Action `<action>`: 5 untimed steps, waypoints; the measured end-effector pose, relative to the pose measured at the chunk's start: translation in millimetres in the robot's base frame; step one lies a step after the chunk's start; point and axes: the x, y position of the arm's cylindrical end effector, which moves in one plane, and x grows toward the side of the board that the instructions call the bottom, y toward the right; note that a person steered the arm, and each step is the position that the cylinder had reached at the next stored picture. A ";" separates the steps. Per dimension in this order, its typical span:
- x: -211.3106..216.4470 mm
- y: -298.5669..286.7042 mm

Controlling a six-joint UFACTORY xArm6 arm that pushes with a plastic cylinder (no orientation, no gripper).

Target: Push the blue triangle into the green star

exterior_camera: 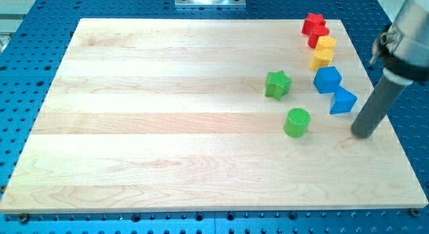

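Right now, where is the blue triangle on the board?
The blue triangle sits at the view's right, just below the blue cube, right of the green star, with my tip to its lower right.

Blue triangle (342,101) lies right of the green star (277,84), well apart, both flat on the counter (167,127).

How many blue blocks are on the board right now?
2, both toward the view's right: a blue block below the yellow ones, and the blue triangle just below-right of it, left of my tip. None looks hidden.
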 end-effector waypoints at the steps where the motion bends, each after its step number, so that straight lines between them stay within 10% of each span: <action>1: -30.9 0.8; 5: -35.5 -38.5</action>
